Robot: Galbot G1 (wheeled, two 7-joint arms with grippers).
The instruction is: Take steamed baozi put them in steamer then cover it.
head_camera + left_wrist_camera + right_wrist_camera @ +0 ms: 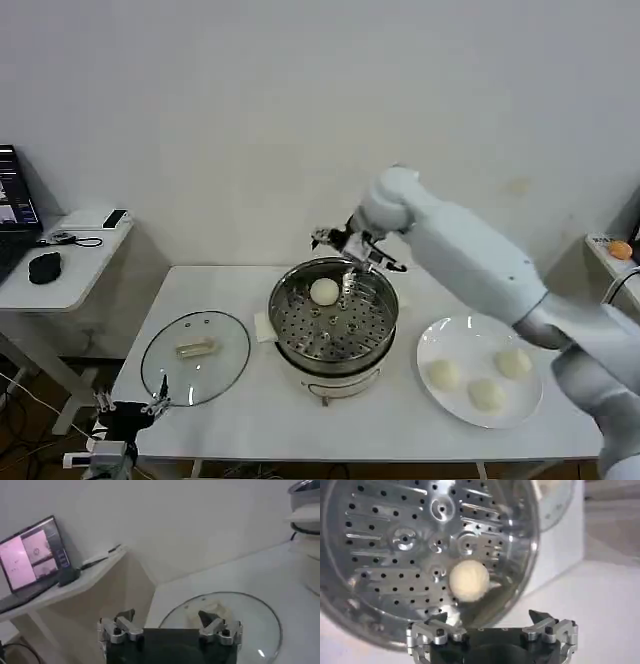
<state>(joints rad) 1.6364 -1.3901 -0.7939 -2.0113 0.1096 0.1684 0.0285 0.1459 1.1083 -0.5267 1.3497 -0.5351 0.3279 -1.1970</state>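
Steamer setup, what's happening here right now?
The robot is loading buns into the steamer. One steamed baozi sits on the perforated tray, toward the far side. The right gripper hangs over the steamer's far rim with jaws open and empty, the bun just in front of it in the right wrist view. Three more baozi wait on the white plate to the right. The glass lid lies flat on the table, left of the steamer. The left gripper is open, parked by the lid.

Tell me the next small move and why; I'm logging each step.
Probably swing the right end effector, open and empty above the steamer's far rim, over to the plate for another bun: one bun lies on the tray, three wait on the plate. The left end effector waits by the lid.
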